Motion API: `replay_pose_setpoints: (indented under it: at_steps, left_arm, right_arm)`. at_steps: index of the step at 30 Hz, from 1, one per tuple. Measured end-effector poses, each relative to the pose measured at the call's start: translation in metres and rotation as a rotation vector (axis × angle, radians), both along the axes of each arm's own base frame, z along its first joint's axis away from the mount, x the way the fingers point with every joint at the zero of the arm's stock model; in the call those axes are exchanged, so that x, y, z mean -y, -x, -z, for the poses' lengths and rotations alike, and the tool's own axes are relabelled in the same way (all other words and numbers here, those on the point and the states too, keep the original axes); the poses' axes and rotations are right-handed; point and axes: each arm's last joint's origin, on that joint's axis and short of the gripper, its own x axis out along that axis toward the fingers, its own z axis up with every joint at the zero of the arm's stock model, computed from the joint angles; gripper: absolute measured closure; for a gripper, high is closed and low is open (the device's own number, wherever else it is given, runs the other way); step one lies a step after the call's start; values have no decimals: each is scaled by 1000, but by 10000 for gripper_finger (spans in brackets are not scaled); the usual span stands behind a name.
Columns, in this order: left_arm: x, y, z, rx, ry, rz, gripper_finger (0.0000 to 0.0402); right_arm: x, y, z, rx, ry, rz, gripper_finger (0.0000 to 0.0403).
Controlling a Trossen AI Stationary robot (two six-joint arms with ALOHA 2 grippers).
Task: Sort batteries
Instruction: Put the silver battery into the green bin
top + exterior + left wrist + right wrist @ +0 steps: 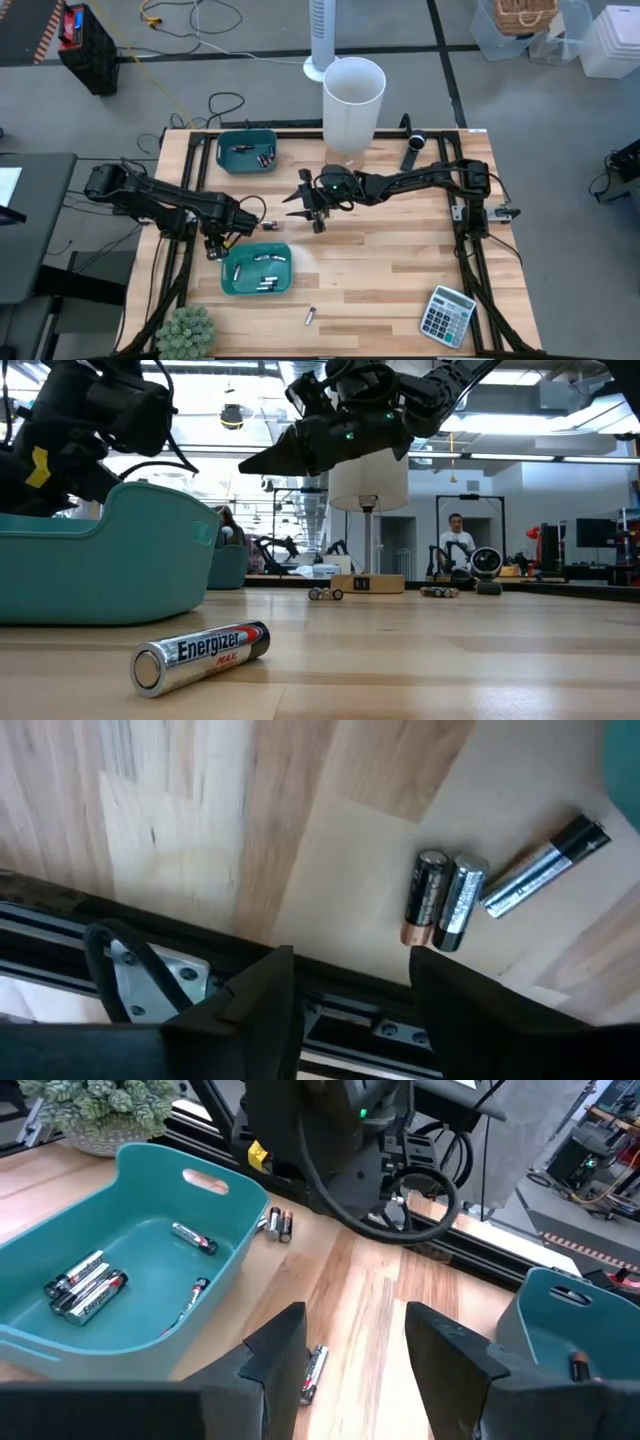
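Note:
Three batteries (460,900) lie side by side on the wood by the left corner of the near teal bin (256,270); they also show in the right wrist view (278,1223). My left gripper (213,250) points down beside them, open (350,1005), with nothing between its fingers. My right gripper (303,197) hovers open over the table's middle (350,1350), with a battery on the wood ahead of it. The near bin (120,1280) holds several batteries (85,1287), and the far teal bin (247,150) holds a few. One more battery (310,316) lies near the front edge (200,655).
A tall white cylinder (353,95) stands at the far edge, with a black device (413,150) to its right. A calculator (447,315) lies at the near right corner and a potted plant (185,332) at the near left. Black frame rails (330,1010) border the table.

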Motion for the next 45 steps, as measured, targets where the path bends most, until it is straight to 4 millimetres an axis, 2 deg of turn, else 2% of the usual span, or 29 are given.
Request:
replay_pose_setpoints:
  at_steps: [7,14,26,45]
  left_arm:
    - [19,1,0,-9,18,50,170]
    - [40,5,1,4,7,25,164]
    - [65,21,29,64,-2,32,164]
    - [67,21,32,141,-94,-7,171]
  right_arm:
    - [0,0,1,-6,-1,0,214]
    - [0,0,1,-11,-1,0,214]
    - [-4,0,2,-18,-3,-8,214]
    - [-4,0,2,-19,-3,-7,214]
